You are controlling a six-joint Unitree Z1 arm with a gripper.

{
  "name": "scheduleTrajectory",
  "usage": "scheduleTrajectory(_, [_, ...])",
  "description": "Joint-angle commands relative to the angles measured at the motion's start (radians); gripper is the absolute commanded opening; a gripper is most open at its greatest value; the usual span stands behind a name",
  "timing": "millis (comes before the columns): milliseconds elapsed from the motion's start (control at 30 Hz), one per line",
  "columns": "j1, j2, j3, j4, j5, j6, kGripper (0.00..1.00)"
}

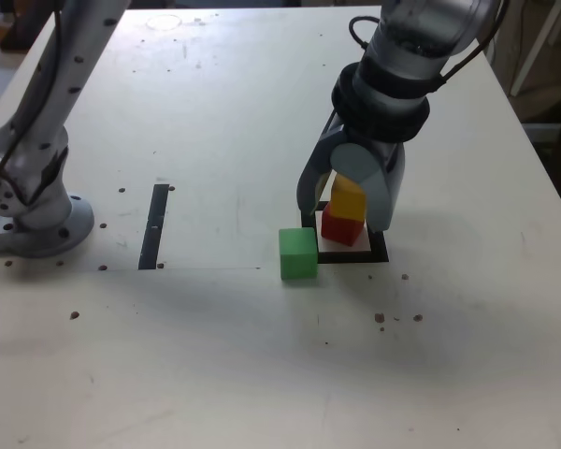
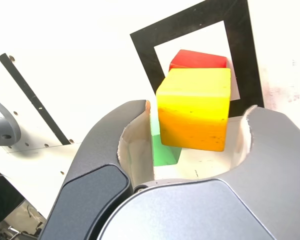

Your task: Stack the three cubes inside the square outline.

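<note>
The red cube [image 1: 342, 228] sits inside the square outline [image 1: 379, 253], a thin black frame with a white inside. On top of it rests the yellow cube [image 1: 348, 198], slightly askew. My gripper [image 1: 344, 215] straddles the yellow cube and is open, with a gap showing on each side in the wrist view. The green cube [image 1: 298, 253] stands on the table just outside the frame, on the exterior view's left, touching its corner. The wrist view shows the yellow cube [image 2: 192, 95] between the jaws, the red cube [image 2: 197, 59] beyond it and part of the green cube [image 2: 165, 150].
A straight black strip [image 1: 154, 227] lies on the white table toward the exterior view's left. The grey base of my own arm [image 1: 37, 220] is bolted at the left edge. Small dark specks dot the tabletop.
</note>
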Motion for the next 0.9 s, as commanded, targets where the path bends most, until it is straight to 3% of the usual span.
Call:
scheduleTrajectory(0, [0.002, -0.021, 0.007, 0.006, 0.007, -0.005, 1.0])
scheduleTrajectory(467, [-0.073, -0.169, 0.104, 0.007, 0.052, -0.074, 1.0])
scheduleTrajectory(867, [-0.17, -0.219, 0.321, -0.139, -0.027, -0.242, 0.99])
